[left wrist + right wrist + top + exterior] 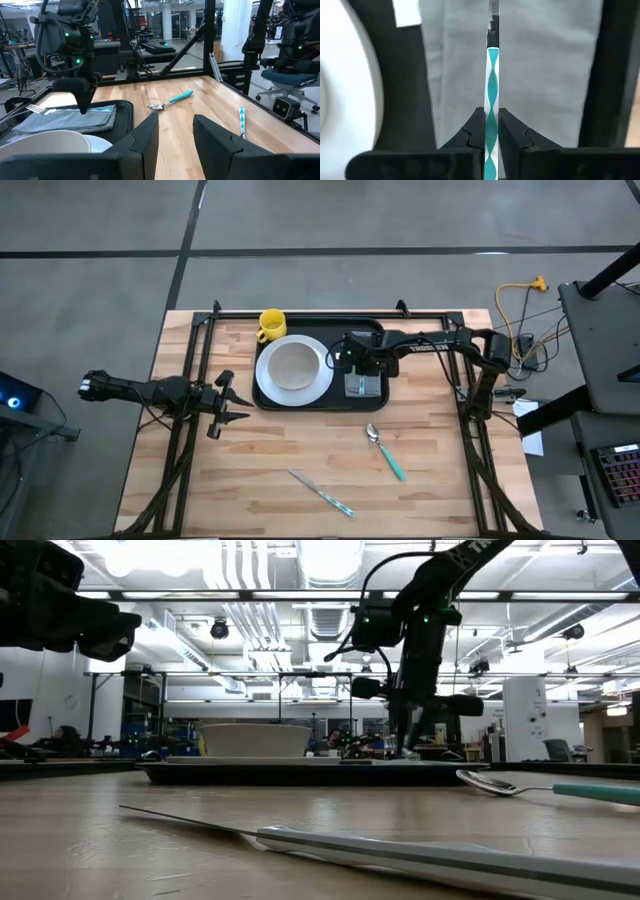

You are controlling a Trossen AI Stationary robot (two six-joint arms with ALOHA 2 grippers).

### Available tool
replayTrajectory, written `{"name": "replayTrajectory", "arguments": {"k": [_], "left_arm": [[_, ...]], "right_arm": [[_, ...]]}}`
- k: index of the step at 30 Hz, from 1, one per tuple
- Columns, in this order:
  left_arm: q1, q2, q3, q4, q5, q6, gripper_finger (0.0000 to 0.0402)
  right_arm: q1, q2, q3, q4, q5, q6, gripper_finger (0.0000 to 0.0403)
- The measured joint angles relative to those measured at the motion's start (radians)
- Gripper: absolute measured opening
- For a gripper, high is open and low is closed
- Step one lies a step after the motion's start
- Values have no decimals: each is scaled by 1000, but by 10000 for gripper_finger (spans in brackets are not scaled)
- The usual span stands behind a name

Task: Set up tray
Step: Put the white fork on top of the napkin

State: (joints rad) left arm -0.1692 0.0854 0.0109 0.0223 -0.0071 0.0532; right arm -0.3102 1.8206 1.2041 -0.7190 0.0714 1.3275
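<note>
The black tray (300, 408) lies at the table's far middle. On it are a white plate (293, 368) with a bowl, and to the plate's right a folded grey napkin (364, 387). My right gripper (491, 130) points down over the napkin, shut on a fork with a teal-and-white handle (35, 107). My left gripper (175, 135) hovers open and level at the table's left side, holding nothing. A teal-handled spoon (385, 450) and a knife (322, 493) lie flat on the wood nearer the front. My right gripper pinches the fork's teal-and-white handle (491, 100) between its two fingers, which come steeply from above and lie across it. The fork lies about level along the napkin, its tines (31, 107) toward the table's far edge. Whether it rests on the napkin I cannot tell.
A yellow mug (271, 325) stands at the tray's far left corner. Black frame rails (300, 315) run along the table's far edge and down both sides. Bare wood lies between the tray and the cutlery at the front.
</note>
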Motion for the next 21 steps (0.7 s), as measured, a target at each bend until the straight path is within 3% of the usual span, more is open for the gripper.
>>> {"name": "replayTrajectory", "arguments": {"k": [21], "left_arm": [[0,0,0,0,0,0,102]], "right_arm": [[-42,0,-128,167,2,-23,20]]}}
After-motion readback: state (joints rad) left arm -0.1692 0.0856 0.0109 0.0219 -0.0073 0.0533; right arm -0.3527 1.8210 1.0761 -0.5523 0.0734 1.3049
